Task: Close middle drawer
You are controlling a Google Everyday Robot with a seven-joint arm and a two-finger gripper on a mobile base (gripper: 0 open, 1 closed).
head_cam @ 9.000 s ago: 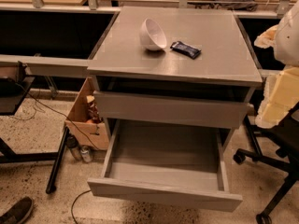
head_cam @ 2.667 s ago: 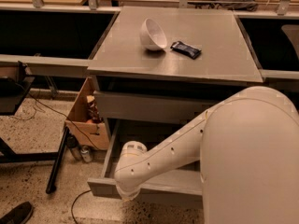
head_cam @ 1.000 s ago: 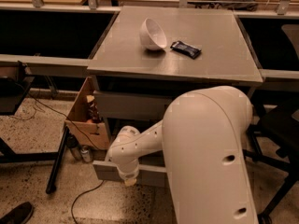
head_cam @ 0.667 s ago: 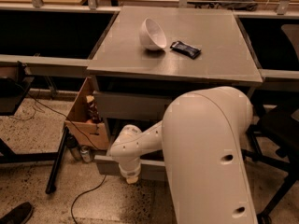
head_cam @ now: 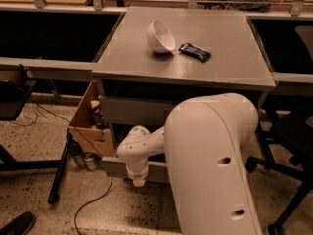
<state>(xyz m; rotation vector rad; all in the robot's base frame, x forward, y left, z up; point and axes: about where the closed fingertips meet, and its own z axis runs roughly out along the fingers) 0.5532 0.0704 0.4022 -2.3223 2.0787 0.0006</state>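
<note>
Grey cabinet top [head_cam: 220, 58]: bowl [head_cam: 160, 35], snack bar [head_cam: 194, 52]. Below it, gripper [head_cam: 139, 181] against middle drawer [head_cam: 115, 166] front; opening can't be told. Drawer looks partly out; you push straight in.

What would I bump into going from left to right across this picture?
Cardboard box → gripper, down low at the middle drawer front → white bowl → dark snack bar → black office chair.

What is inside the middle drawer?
Its inside cannot be seen: the arm covers it. The middle drawer shows only the left end of its front, with the gripper low before it.
</note>
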